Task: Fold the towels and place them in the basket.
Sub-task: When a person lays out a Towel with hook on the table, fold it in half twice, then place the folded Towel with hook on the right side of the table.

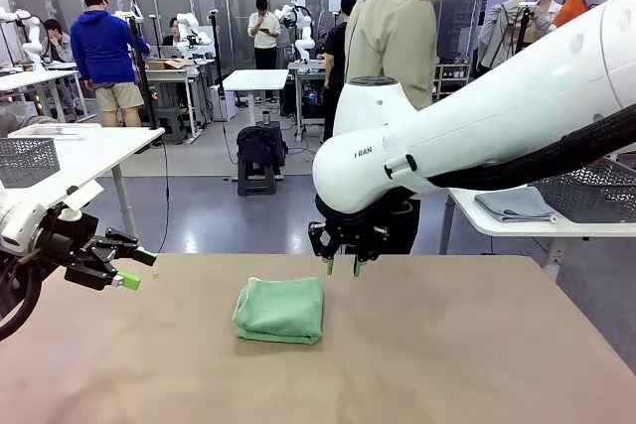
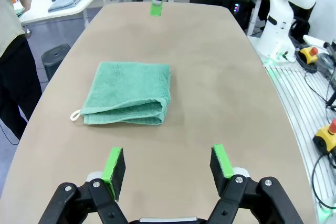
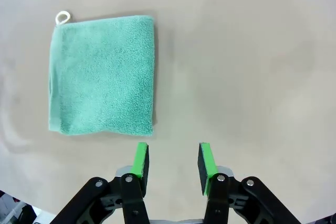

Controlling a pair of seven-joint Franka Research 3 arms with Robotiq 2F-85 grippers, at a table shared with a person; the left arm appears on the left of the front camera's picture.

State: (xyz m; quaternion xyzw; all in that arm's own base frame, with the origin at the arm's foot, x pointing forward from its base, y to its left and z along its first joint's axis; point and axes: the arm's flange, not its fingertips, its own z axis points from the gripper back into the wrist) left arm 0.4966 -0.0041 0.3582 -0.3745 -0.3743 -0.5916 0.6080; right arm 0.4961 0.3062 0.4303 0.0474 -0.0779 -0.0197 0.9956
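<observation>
A mint green towel (image 1: 280, 310) lies folded into a small square on the brown table (image 1: 477, 345), a little left of centre. Its white hanging loop (image 3: 63, 17) sticks out at one corner. My right gripper (image 1: 343, 265) hangs fingers-down just beyond the towel's far right corner, jaws partly apart and empty; in the right wrist view the gripper (image 3: 172, 161) sits clear of the towel (image 3: 102, 74). My left gripper (image 1: 129, 267) hovers at the table's left edge, wide open and empty, facing the towel (image 2: 131, 93). A pale grey-blue towel (image 1: 515, 204) lies beside the dark basket (image 1: 596, 191) on a white side table at the right.
A person (image 1: 393, 37) stands at the far side of the table, behind my right arm. A lighter grey perforated basket (image 1: 25, 161) sits on a white table at the left. The right arm's base (image 2: 286, 19) and cables stand beside the table.
</observation>
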